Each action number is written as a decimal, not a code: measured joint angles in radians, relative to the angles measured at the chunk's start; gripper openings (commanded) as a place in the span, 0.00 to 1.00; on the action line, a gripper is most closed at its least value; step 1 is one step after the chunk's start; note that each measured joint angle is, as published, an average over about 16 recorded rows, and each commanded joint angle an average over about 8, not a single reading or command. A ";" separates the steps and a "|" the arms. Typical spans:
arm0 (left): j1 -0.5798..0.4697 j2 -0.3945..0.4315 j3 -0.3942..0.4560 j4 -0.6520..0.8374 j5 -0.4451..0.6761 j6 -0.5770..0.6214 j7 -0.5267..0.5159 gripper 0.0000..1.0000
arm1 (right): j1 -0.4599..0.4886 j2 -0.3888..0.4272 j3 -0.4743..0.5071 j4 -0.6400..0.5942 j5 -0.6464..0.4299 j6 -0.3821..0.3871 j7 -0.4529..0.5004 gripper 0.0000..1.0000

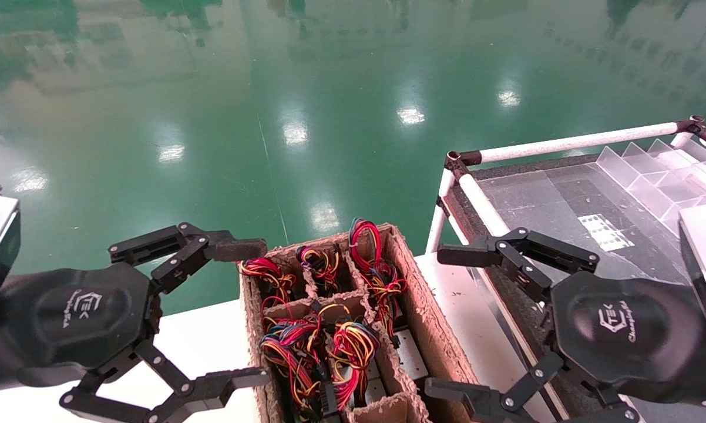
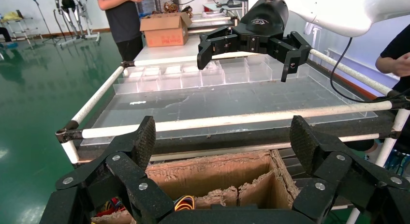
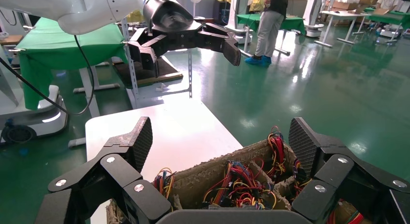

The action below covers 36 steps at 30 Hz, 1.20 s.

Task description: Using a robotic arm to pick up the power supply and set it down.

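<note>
Hovering on both sides of the cardboard box [image 1: 429,329], my two sets of fingers are spread wide and hold nothing. My left gripper [image 1: 241,311] is just beside the left wall of the box, above the white desk [image 1: 206,341]; one finger is near the far left corner of the box and the other near its near left side. My right gripper [image 1: 447,320] is on the other side of the box, above the edge of the white-railed cart [image 1: 570,141], also with the fingers far apart.

Between my two grippers, the box is divided into compartments by rough cardboard walls, and most compartments hold a unit with a bundle of coloured wires. The power supply [image 1: 369,247] with the tallest wire loop, red with some yellow and orange, stands in the far right compartment, nearer to my right fingers than to my left ones; its loop rises above the rim of the box. Its metal body is hidden by the walls, so I cannot see it well. Other wire bundles [image 1: 297,346] lie in the compartments closer to me.

On the cart, beyond my right fingers, there are clear plastic dividers [image 1: 652,176]. Neither gripper touches the box or the wires.
</note>
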 measured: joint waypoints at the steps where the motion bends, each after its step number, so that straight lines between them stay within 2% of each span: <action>1: 0.000 0.000 0.000 0.000 0.000 0.000 0.000 0.58 | 0.000 0.000 0.000 0.000 0.000 0.000 0.000 1.00; 5: 0.000 0.000 0.000 0.000 0.000 0.000 0.000 0.10 | 0.000 0.000 0.000 0.000 0.000 0.000 0.000 1.00; 7: 0.000 0.000 0.000 0.000 0.000 0.000 0.000 0.00 | 0.000 0.000 0.000 0.000 0.000 0.000 0.000 1.00; 36: 0.000 0.000 0.000 0.000 0.000 0.000 0.000 0.00 | 0.000 0.000 0.000 0.000 0.000 0.000 0.000 1.00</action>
